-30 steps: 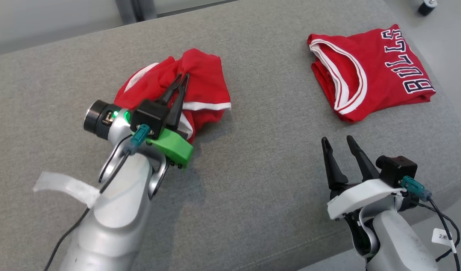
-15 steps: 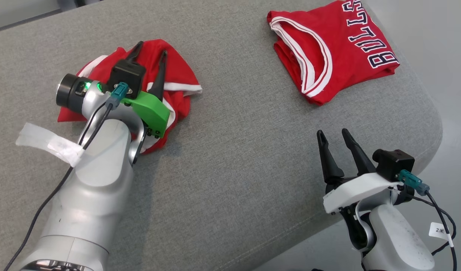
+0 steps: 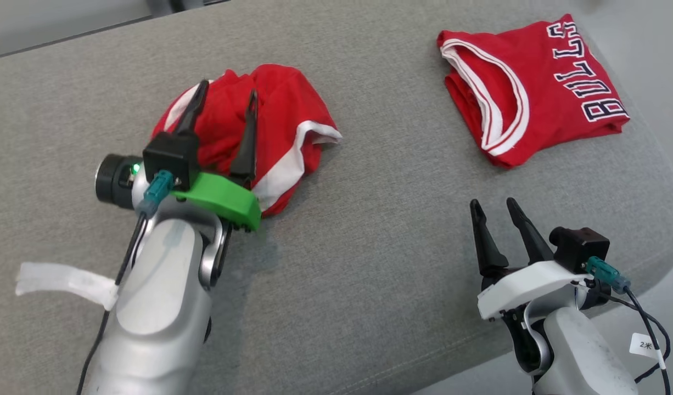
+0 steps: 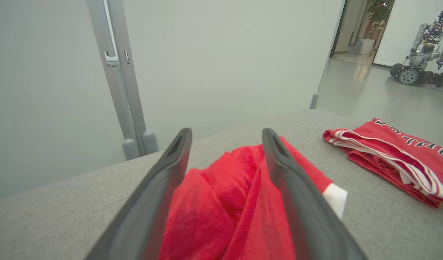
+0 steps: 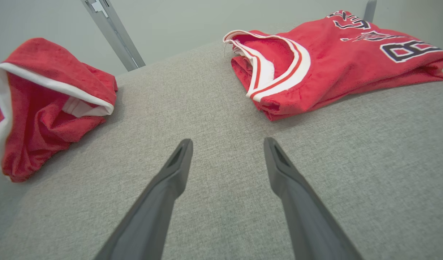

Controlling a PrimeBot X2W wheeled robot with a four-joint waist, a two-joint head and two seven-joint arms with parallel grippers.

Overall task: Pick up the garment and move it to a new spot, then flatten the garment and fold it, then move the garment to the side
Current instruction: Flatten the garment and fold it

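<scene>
A crumpled red garment with white trim (image 3: 281, 126) lies in a heap on the grey cushion (image 3: 380, 230), left of centre. My left gripper (image 3: 225, 94) hovers over the heap, open, fingers spread to either side of a raised red fold. The left wrist view has that fold (image 4: 225, 202) bunched between the two dark fingers (image 4: 171, 169). My right gripper (image 3: 494, 204) stands open at the lower right, above bare cushion, nothing between its fingers. From the right wrist the heap (image 5: 44, 104) lies at the far left.
A second red jersey with dark lettering (image 3: 534, 88) lies folded at the cushion's far right, near the rounded corner and edge (image 3: 660, 241). Bare grey fabric separates the two garments. Another wheeled robot (image 4: 420, 61) stands on the floor far behind.
My left gripper, shut on the garment a second ago, has opened wide and now sits spread over the heap. The head camera swung between frames. The right arm has held still.
</scene>
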